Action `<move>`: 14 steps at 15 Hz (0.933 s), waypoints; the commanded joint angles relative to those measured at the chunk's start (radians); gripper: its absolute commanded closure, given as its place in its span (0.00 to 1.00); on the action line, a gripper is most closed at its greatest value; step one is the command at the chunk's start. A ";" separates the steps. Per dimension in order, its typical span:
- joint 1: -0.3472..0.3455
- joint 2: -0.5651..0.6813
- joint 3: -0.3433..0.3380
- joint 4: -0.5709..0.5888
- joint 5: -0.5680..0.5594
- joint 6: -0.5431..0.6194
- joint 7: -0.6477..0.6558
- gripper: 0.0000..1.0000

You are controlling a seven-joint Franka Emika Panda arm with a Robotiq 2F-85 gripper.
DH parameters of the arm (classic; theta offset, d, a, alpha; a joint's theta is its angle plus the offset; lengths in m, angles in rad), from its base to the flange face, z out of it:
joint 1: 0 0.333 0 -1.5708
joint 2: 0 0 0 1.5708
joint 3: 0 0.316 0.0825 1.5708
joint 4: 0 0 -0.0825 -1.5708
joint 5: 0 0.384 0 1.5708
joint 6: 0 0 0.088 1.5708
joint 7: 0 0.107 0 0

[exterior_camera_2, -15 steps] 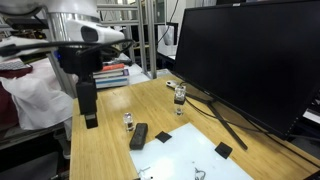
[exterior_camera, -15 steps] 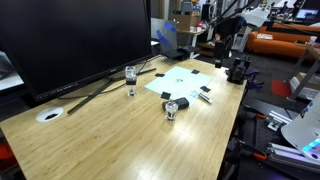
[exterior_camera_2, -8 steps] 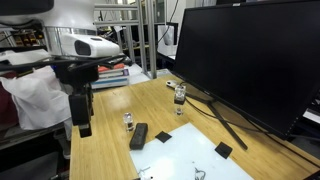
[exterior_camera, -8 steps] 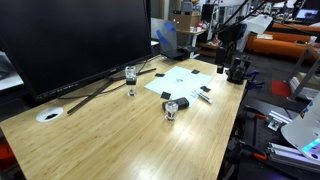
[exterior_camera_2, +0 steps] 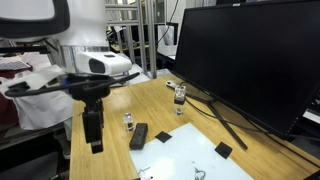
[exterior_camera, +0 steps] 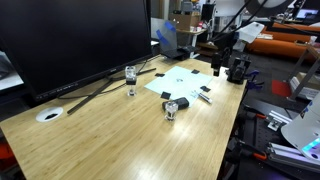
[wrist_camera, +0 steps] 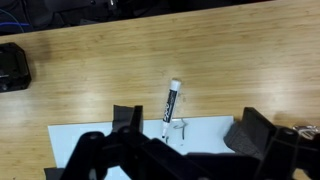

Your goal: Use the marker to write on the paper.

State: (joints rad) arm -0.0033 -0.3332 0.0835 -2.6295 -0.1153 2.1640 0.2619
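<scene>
Wrist view: shows one marker (wrist_camera: 170,103), white with a dark band, lying along the 12-to-6 line. Its 6 o'clock end rests over the top edge of the one paper (wrist_camera: 80,135), the rest on bare wood. Shows the gripper's two black fingertips, at 9 and 3 o'clock of the marker's lower end. Finds one gripper (wrist_camera: 190,162) at 6 o'clock, over the sheet, jaws spread wide, released, grasping nothing and clear of the marker.

In an exterior view, places the paper (exterior_camera: 185,82) flat at 2 o'clock of the table's middle, with the gripper (exterior_camera: 217,66) hanging at 2 o'clock of it, by the table's edge. Counts two small glass jars (exterior_camera: 131,76): one at 9 o'clock of the sheet, apart from it; one at 6 o'clock, just beside its near edge. Counts one white disc (exterior_camera: 48,115), far off at 9 o'clock. In an exterior view, adds one black block (exterior_camera_2: 138,136) lying near a jar.

Surface: one light wooden table (exterior_camera: 120,140), grain showing. Carries one large monitor (exterior_camera: 70,40), screen dark, along the 10 o'clock side. Room: cluttered workshop, shelves behind, orange equipment at 3 o'clock.
</scene>
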 commanded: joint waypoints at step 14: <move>-0.008 0.183 -0.051 -0.034 0.060 0.308 -0.030 0.00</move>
State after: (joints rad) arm -0.0102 -0.1689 0.0418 -2.6728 -0.0799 2.4523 0.2603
